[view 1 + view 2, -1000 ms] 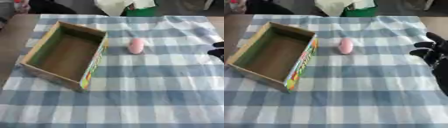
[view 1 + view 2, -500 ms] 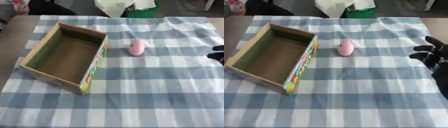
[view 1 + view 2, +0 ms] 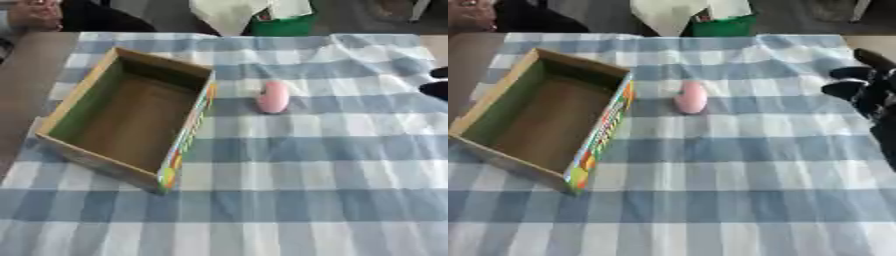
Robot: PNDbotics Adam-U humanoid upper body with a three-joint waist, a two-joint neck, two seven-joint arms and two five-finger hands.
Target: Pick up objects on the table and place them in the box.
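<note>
- A small pink thing (image 3: pixel 690 97), round like a ball, lies on the checked cloth (image 3: pixel 737 170) that covers the tabletop.
- It lies near the middle of the cloth, just beside the right wall of the box (image 3: pixel 601 127) but not touching it.
- The cardboard box is open at the top, and I see nothing inside it.
- The box sits on the left part of the cloth, turned a bit crooked.
- The right hand (image 3: pixel 866 89) is black and shows at the right edge, in the air over the cloth.
- Its fingers are spread apart and partly bent, and it holds nothing.
- The pink thing lies to the left of that hand, well apart from it, at about the same depth on the tabletop.
- The left hand does not show in either view.
- So I think the right hand is the one to use, since it is the only hand nearby.
- I think it must travel left across the cloth and come down over the pink thing.
- It could close across it, with the fingers on one side and the thumb on the other.
- The box is just past the pink thing on the left, so the carry would be short.
</note>
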